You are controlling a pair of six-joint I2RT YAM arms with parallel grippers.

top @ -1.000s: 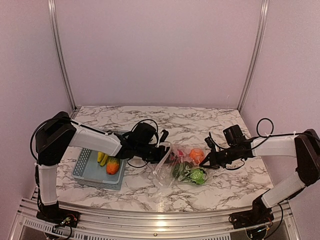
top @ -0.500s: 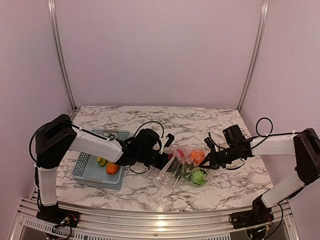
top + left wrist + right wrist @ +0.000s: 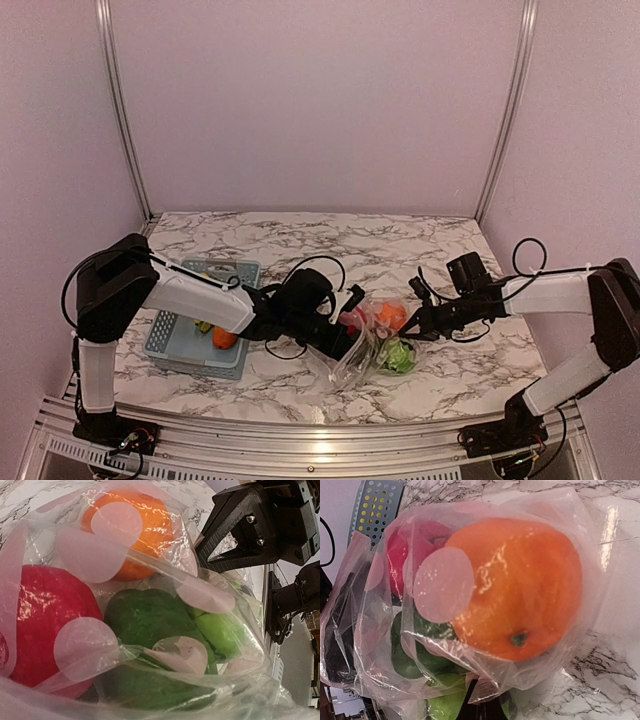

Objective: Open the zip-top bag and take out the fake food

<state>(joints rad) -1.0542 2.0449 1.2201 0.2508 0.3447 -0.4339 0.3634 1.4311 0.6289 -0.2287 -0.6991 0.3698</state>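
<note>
The zip-top bag (image 3: 352,357) lies crumpled on the marble table, with an orange (image 3: 391,315), a red fruit (image 3: 352,320) and a green ball (image 3: 398,354) inside. My left gripper (image 3: 348,310) is pushed into the bag's left side, jaws apart. Its wrist view shows, through plastic (image 3: 90,560), the orange (image 3: 130,525), red fruit (image 3: 40,615), dark green pepper (image 3: 150,620) and light green ball (image 3: 222,632); its own fingers are hidden. My right gripper (image 3: 412,328) is shut on the bag's right edge (image 3: 505,680), below the orange (image 3: 520,585).
A light blue perforated basket (image 3: 170,340) stands left of the bag, holding a yellow banana (image 3: 203,325) and an orange-green piece (image 3: 224,338). Its corner shows in the right wrist view (image 3: 375,500). Metal frame rails run along the table's front edge.
My left gripper has moved frontward and a little right from the bag's edge into the bag's left side, bunching the plastic. My right gripper has kept its hold in place.
</note>
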